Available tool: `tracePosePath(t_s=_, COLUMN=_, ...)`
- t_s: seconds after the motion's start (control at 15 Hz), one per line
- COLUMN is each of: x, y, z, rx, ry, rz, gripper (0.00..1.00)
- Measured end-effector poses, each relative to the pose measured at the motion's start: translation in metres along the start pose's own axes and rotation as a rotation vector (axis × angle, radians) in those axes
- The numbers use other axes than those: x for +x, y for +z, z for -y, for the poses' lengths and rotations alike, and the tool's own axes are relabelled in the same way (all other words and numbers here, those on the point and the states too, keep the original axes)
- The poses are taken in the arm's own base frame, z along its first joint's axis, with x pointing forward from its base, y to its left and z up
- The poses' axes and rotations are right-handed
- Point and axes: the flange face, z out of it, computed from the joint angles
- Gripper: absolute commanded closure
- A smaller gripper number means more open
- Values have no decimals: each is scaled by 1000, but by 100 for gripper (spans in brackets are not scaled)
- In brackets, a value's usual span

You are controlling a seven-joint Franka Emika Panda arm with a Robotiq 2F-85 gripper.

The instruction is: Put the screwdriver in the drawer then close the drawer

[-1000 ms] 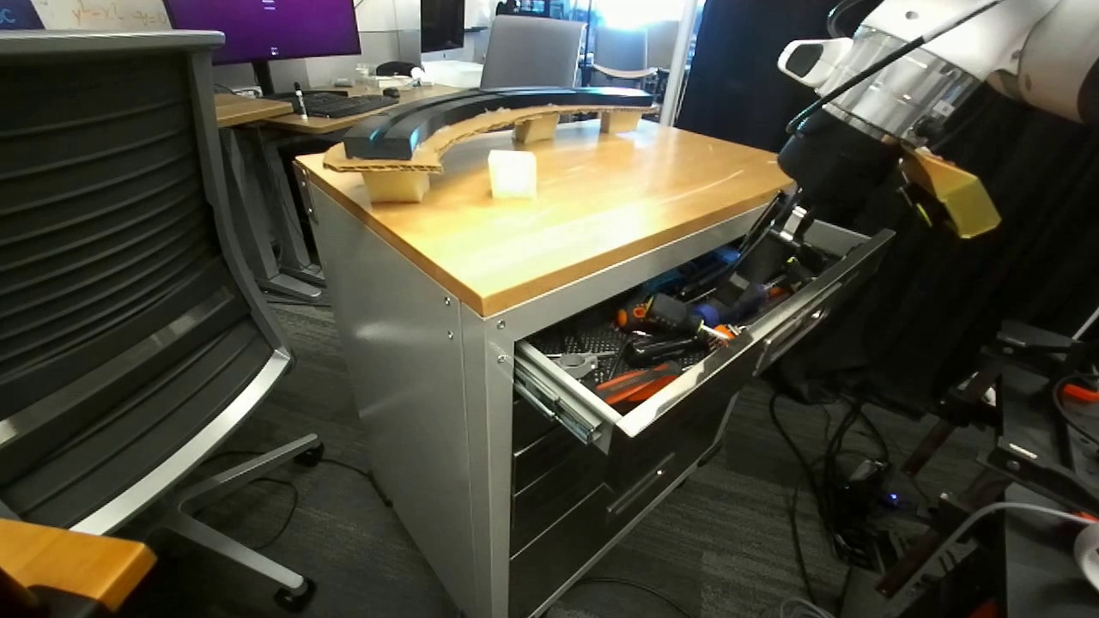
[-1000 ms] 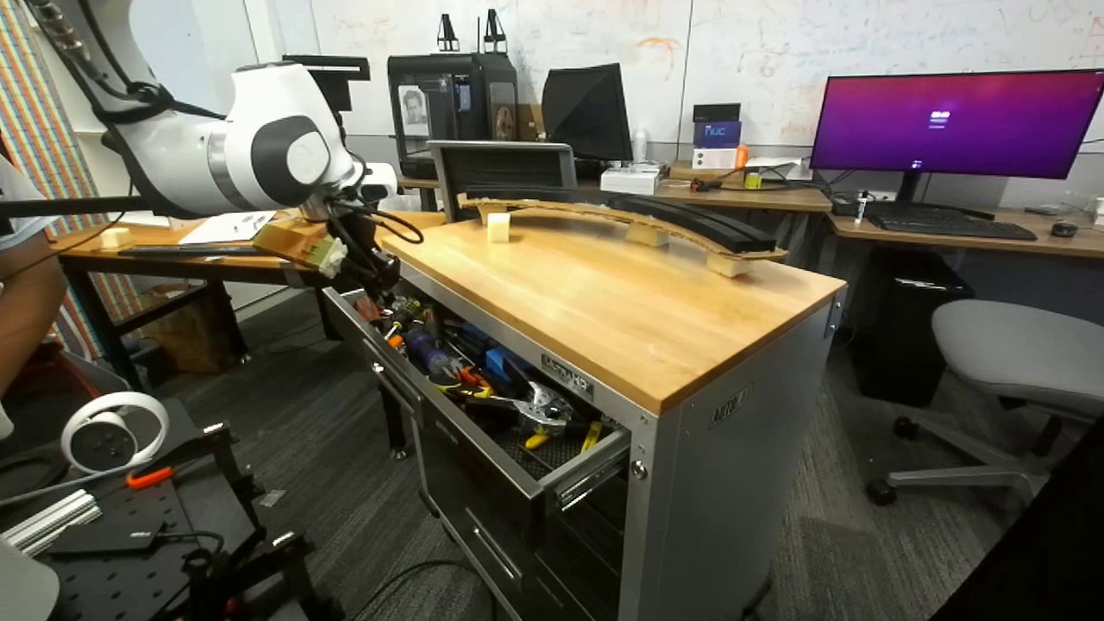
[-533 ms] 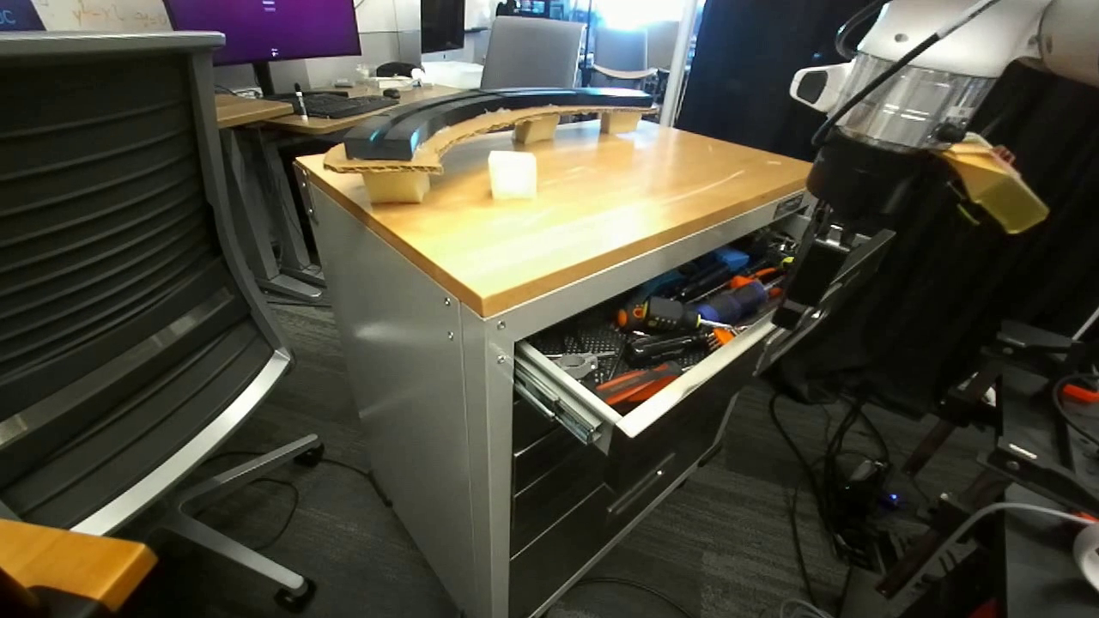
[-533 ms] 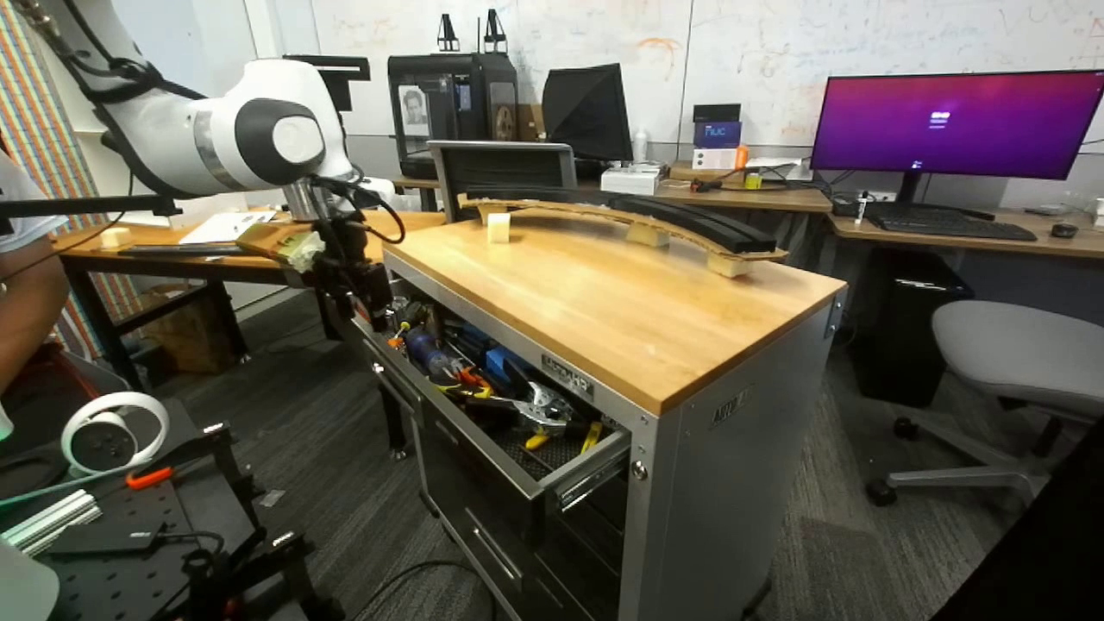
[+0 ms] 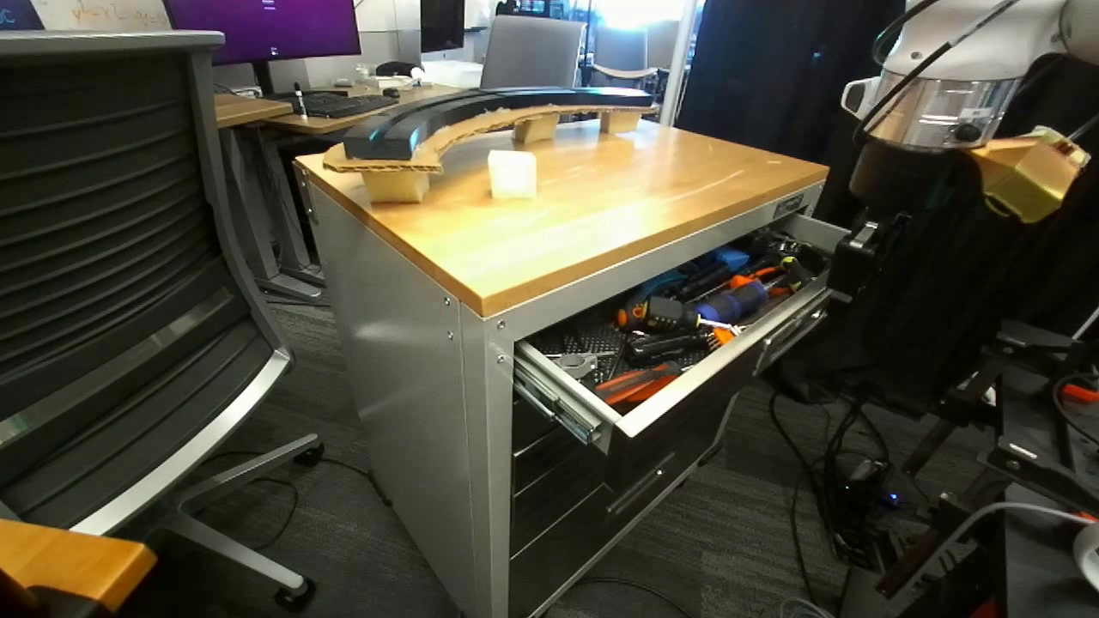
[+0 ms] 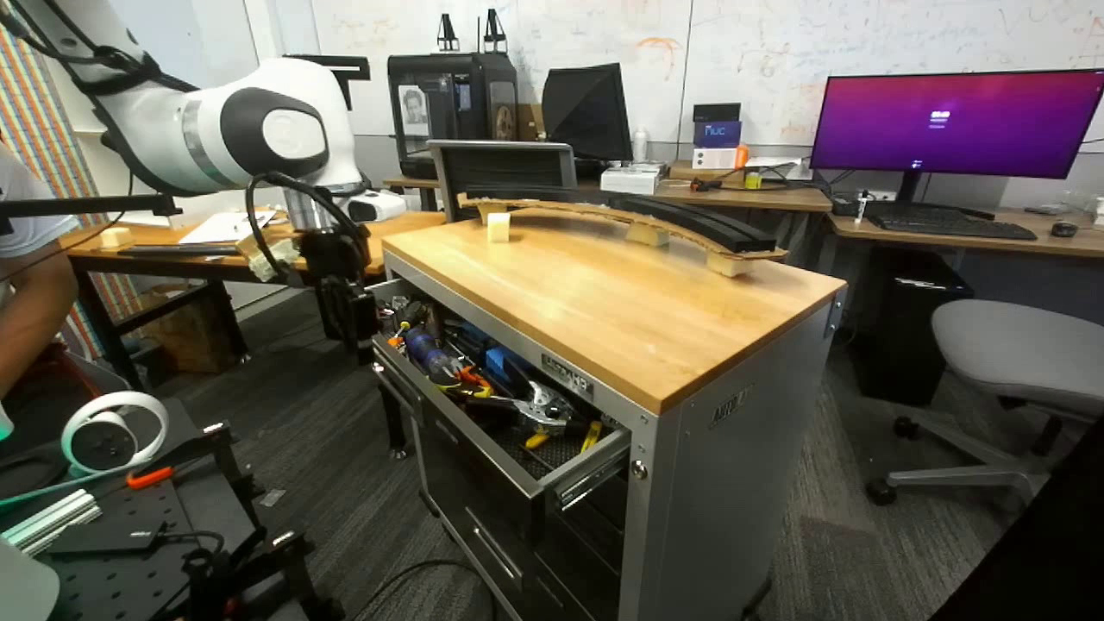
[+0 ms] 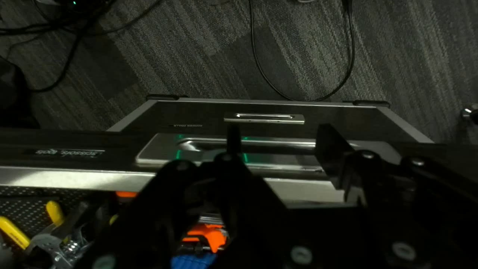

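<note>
The top metal drawer (image 5: 687, 384) juts open beneath the front edge of the worktop (image 5: 618, 193), crowded with hand tools (image 5: 730, 304); the dark screwdriver cannot be singled out among them. Near the front handle (image 7: 276, 158), the gripper (image 7: 279, 137) hangs with fingers (image 7: 330, 149) about half open. A pale block (image 5: 513, 174) stands between the front edge and a curved black track (image 5: 498, 100) along the back edge.
</note>
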Motion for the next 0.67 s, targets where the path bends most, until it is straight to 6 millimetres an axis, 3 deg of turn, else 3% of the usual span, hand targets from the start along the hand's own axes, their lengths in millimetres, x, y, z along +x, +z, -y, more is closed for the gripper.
tracePosePath(t_s=0.2, x=8, y=11, z=-3, rx=45, ry=67, rz=-32, gripper=97)
tracePosePath(t_s=0.4, x=13, y=29, z=2, rx=71, ry=90, rz=-33, gripper=100)
tracePosePath(t_s=0.67, x=20, y=47, z=7, rx=66, ry=123, rz=-42, gripper=95)
